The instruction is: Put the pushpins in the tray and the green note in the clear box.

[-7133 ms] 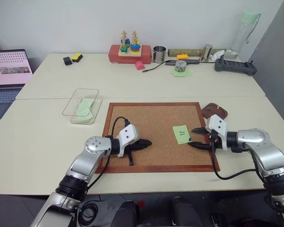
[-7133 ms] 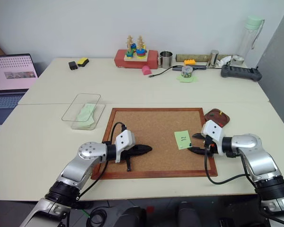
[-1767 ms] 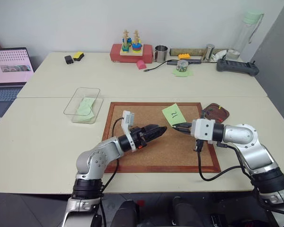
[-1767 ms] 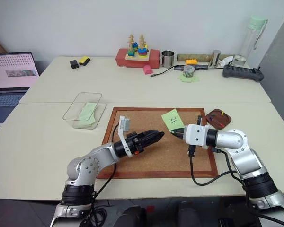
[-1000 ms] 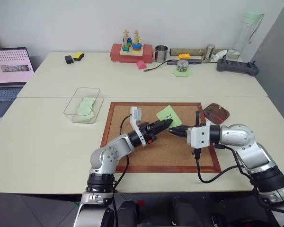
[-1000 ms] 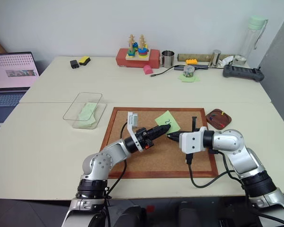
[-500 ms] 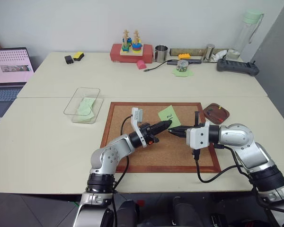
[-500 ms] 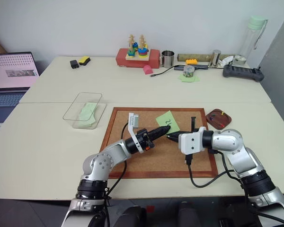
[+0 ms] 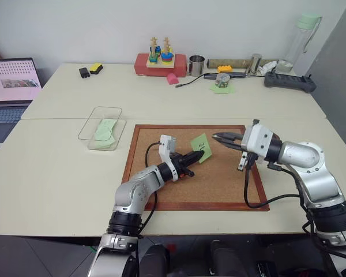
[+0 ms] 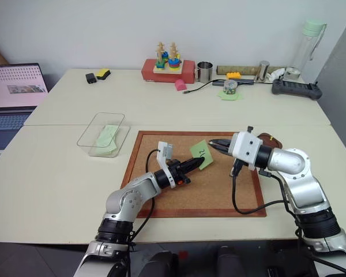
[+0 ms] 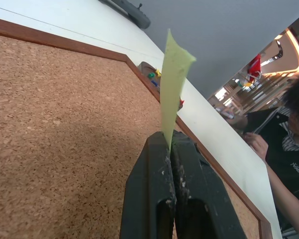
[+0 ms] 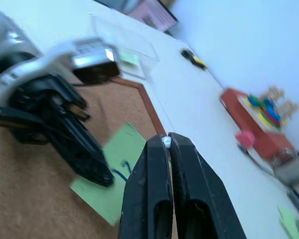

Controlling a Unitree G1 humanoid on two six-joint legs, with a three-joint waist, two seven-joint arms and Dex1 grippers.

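The green note (image 9: 200,149), marked "12", stands on edge above the corkboard (image 9: 219,187), and my left gripper (image 9: 195,156) is shut on its lower edge (image 11: 172,74). My right gripper (image 9: 215,137) hangs shut just right of the note and clear of it. A tiny pale speck shows at its fingertips (image 12: 165,142), too small to name. The brown tray (image 10: 270,138) peeks out behind my right wrist. In the left wrist view, small coloured specks lie by the board's far corner, a red one (image 11: 181,103) among them. I cannot tell if they are the pushpins. The clear box (image 9: 101,128) sits left of the board.
The clear box holds plain green paper. A laptop (image 9: 10,81) stands at the far left. Along the back edge are a red toy block (image 9: 158,62), a metal cup (image 9: 195,65), a cable and a tall bottle (image 9: 303,37). A person (image 11: 291,144) is in the background.
My left gripper has shut on the note and holds it alone. My right gripper has come away from it, risen and drawn back to the right, now covering most of the tray.
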